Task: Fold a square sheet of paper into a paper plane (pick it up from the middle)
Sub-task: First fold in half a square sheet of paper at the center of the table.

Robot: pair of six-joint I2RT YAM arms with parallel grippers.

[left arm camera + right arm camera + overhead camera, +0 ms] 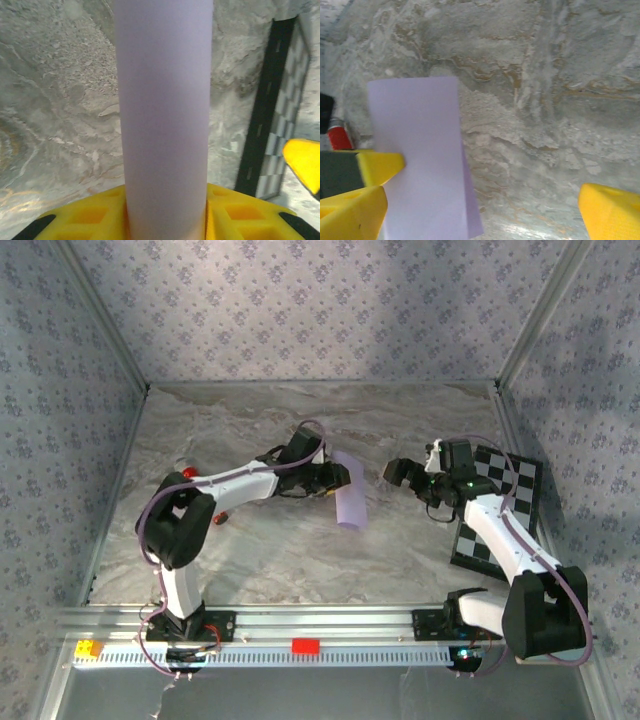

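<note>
Paper sheet (pixel 351 505) pinched in left tool (pixel 343 480).

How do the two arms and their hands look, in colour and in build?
Both the left arm and the right arm have white links with black joints, and a lilac cable loops along each. The left hand and right hand are black, with yellow fingers.
</note>
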